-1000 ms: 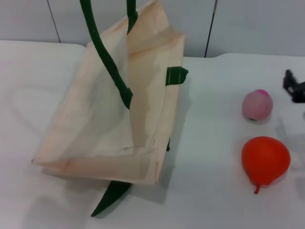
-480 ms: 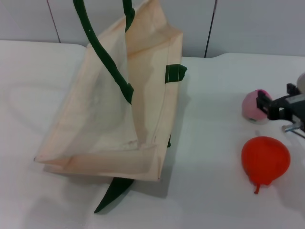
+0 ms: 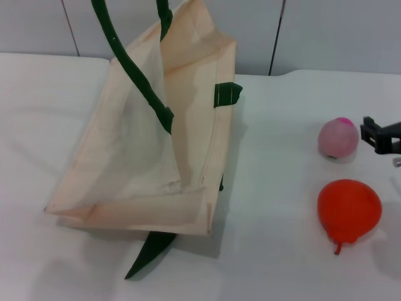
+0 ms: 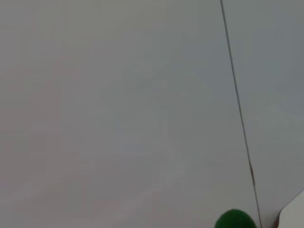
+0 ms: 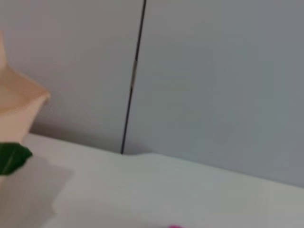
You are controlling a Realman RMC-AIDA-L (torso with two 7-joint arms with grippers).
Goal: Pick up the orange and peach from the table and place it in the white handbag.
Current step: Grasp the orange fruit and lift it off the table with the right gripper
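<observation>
Now | white table (image 3: 282, 251) | grey panelled wall (image 3: 338, 31) | right claw (image 3: 381, 137) beside peach (image 3: 338, 138), grip state unclear

On the desk (image 3: 276, 263): handbag (image 3: 156, 150) left, peach (image 3: 338, 138) right (orange (image 3: 348, 209) just before it), well apart.
</observation>
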